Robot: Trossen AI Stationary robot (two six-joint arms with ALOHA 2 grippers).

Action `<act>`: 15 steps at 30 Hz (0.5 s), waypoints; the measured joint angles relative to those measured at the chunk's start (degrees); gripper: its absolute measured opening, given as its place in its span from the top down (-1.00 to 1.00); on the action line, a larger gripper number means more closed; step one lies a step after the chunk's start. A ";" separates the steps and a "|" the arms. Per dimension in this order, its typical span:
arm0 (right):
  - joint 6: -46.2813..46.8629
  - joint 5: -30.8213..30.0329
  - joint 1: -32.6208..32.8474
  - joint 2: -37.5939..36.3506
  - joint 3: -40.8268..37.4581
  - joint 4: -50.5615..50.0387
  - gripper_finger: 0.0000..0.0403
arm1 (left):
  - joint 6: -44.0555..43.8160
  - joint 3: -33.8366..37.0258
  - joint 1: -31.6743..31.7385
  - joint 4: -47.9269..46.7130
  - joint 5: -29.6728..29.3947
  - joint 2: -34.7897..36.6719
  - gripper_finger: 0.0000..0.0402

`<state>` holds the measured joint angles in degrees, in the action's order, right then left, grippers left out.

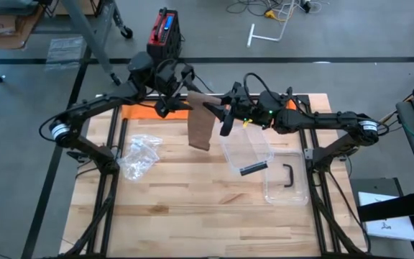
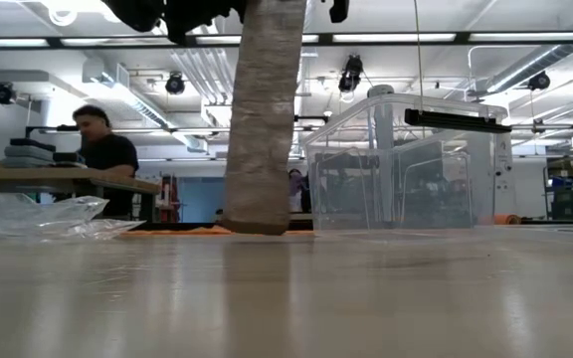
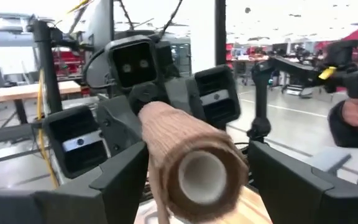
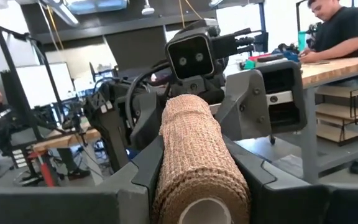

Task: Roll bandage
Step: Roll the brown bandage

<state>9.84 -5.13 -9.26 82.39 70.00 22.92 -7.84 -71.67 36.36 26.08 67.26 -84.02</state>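
A tan bandage roll (image 4: 194,155) with a white core is held level above the table's far middle. Its loose strip (image 1: 200,129) hangs straight down, and the strip's lower end (image 2: 257,224) rests on the table. My right gripper (image 4: 197,193) is shut on one end of the roll. My left gripper (image 3: 197,186) faces it from the other side. It is open, with one finger on either side of the roll's other end (image 3: 201,177). In the high view the two grippers (image 1: 182,97) (image 1: 223,114) meet over the strip's top. My right gripper pinches the roll's two sides (image 4: 166,180) between its two fingers, at the end nearest its wrist. The fingers come in level from the table's right and lie along the roll. The roll is lifted clear and level, and the strip hangs below it to the table.
A clear plastic box (image 1: 250,147) stands right of the strip, with its lid (image 1: 286,180) nearer the right edge. A crumpled clear bag (image 1: 139,155) lies to the left. An orange patch (image 1: 139,111) lies at the far edge. People work at benches beyond the table.
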 joint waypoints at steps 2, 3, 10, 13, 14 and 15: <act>-0.04 -0.02 -0.04 0.05 0.00 -0.73 0.42 | -0.73 -0.50 -0.06 -0.47 -2.75 -0.38 -0.29; -0.06 0.00 -0.04 0.11 0.00 -0.75 0.42 | -1.31 -0.76 -0.06 -0.80 -4.01 -0.47 -0.25; -0.94 -1.11 -0.13 0.11 -0.02 -0.73 0.42 | 0.10 -1.89 0.18 -3.66 -5.88 -1.36 0.11; -0.94 -1.78 -0.11 0.11 -0.04 -0.70 0.42 | 1.06 -1.89 0.41 -3.84 -5.82 -1.36 0.27; -0.94 -1.79 -0.11 0.12 -0.04 -0.75 0.42 | 1.15 -2.02 0.60 -4.10 -5.13 -1.43 0.31; -0.83 -1.90 -0.11 0.13 -0.04 -0.73 0.42 | 1.16 -2.40 0.89 -4.35 -4.21 -1.51 0.35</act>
<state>9.01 -7.02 -9.37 82.52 69.95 22.18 -6.68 -74.08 37.25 21.74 63.05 -85.54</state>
